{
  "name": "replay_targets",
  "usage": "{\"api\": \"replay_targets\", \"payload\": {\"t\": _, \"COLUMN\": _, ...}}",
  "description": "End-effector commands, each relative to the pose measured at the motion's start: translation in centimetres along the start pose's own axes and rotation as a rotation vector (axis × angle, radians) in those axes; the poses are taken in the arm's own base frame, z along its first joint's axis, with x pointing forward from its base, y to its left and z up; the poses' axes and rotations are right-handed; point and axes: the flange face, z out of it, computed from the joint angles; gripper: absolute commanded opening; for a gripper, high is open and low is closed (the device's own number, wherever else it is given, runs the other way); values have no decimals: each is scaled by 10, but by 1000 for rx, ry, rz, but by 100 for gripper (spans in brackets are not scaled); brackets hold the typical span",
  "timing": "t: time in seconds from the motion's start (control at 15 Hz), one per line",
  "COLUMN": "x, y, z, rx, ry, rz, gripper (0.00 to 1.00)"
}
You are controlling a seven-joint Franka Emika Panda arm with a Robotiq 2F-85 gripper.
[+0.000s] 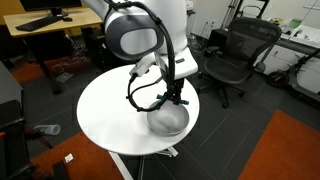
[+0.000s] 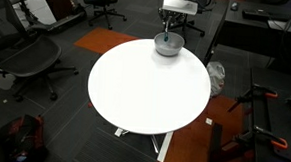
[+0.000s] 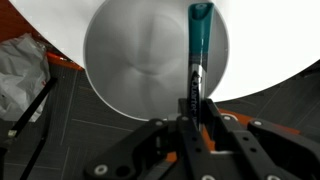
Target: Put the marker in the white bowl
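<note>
The white bowl (image 3: 150,60) sits near the edge of the round white table (image 1: 110,110); it also shows in both exterior views (image 1: 168,120) (image 2: 168,46). My gripper (image 3: 195,115) is shut on the marker (image 3: 198,50), a slim dark stick with a teal-blue upper part. In the wrist view the marker stands out over the bowl's right half. In both exterior views the gripper (image 1: 174,98) (image 2: 166,34) hangs right above the bowl; the marker can just be made out there.
Black office chairs (image 1: 232,55) (image 2: 27,55) stand round the table. Desks line the back (image 1: 45,20). A crumpled white bag (image 3: 20,75) lies on the floor beside the table, on dark carpet with orange patches (image 1: 285,150).
</note>
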Motion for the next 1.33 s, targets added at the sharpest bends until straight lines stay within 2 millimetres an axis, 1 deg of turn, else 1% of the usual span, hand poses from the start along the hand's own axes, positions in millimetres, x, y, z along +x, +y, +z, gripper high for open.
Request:
{"api": "replay_targets", "payload": {"t": 0.0, "x": 14, "y": -5, "z": 11, "rx": -45, "ry": -23, "rz": 61, "gripper": 7}}
{"api": "replay_targets", "payload": {"t": 0.07, "x": 16, "y": -4, "z": 13, "rx": -60, "ry": -25, "rz": 73, "gripper": 44}}
{"api": "replay_targets", "payload": {"t": 0.13, "x": 18, "y": -3, "z": 14, "rx": -71, "ry": -34, "rz": 84, "gripper": 44}}
{"api": "replay_targets", "payload": {"t": 0.27, "x": 19, "y": -2, "z": 12, "rx": -77, "ry": -44, "rz": 97, "gripper": 58}}
{"api": "replay_targets", "payload": {"t": 0.33, "x": 19, "y": -1, "z": 9, "rx": -74, "ry": -46, "rz": 98, "gripper": 66}}
{"api": "replay_targets", "payload": {"t": 0.4, "x": 19, "y": -1, "z": 6, "rx": -74, "ry": -46, "rz": 102, "gripper": 73}}
{"api": "replay_targets", "payload": {"t": 0.6, "x": 15, "y": 6, "z": -7, "rx": -61, "ry": -41, "rz": 98, "gripper": 95}}
{"api": "replay_targets", "payload": {"t": 0.67, "x": 14, "y": 8, "z": -11, "rx": -56, "ry": -39, "rz": 96, "gripper": 100}}
{"api": "replay_targets", "payload": {"t": 1.0, "x": 1, "y": 29, "z": -38, "rx": -33, "ry": -48, "rz": 78, "gripper": 100}}
{"api": "replay_targets", "payload": {"t": 1.27, "x": -17, "y": 57, "z": -56, "rx": -31, "ry": -73, "rz": 21, "gripper": 100}}
